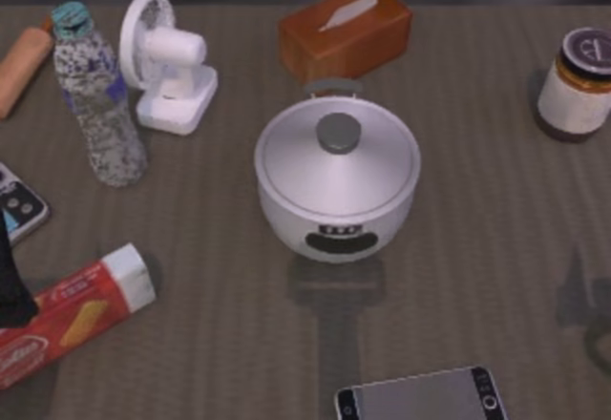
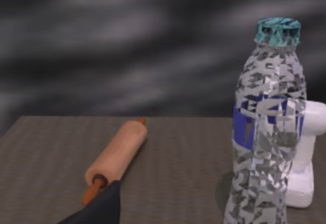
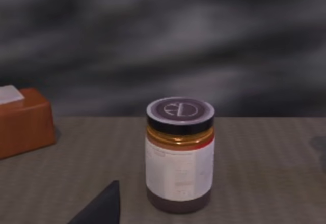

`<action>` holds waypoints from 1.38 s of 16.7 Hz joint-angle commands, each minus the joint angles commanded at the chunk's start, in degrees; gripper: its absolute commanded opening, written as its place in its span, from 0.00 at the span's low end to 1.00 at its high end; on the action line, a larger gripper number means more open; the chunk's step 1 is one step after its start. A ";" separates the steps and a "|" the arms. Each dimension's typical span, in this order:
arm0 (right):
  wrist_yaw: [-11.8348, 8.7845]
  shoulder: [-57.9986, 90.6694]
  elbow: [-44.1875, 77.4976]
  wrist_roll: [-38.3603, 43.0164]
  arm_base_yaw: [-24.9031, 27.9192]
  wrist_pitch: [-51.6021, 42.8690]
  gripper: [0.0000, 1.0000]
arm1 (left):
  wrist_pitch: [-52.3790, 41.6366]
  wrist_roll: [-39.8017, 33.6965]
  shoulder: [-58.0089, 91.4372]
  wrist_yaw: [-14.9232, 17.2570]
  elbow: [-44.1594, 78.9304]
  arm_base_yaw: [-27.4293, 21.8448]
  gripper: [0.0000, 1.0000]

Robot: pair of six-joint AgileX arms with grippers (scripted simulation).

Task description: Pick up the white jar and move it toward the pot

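dim, even light; soft shadows fall below the pot [image 1: 336,177] on the table [image 1: 477,248].

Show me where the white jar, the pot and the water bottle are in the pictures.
white jar [image 3: 179,168]: right wrist view, on its white label.
pot [image 1: 337,132]: top view, on the grey knob of its lid.
water bottle [image 2: 267,147]: left wrist view, on its speckled body.

the white jar [image 1: 576,84] had a white label, dark lid, amber band and dark base. the pot [image 1: 336,179] was white-silver with a grey knob and black panel. the water bottle [image 1: 96,97] was clear, speckled, blue-banded, teal-capped. the tissue box [image 1: 345,30] was orange-brown.
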 joint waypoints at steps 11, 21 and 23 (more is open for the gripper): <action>0.40 20.82 23.93 -4.94 -1.67 -12.10 1.00 | 0.00 0.00 0.00 0.00 0.00 0.00 1.00; -1.82 75.95 82.48 -18.17 -2.53 -44.51 1.00 | 0.00 0.00 0.00 0.00 0.00 0.00 1.00; -2.43 88.23 95.21 -21.23 -2.57 -51.60 1.00 | 0.00 0.00 0.00 0.00 0.00 0.00 1.00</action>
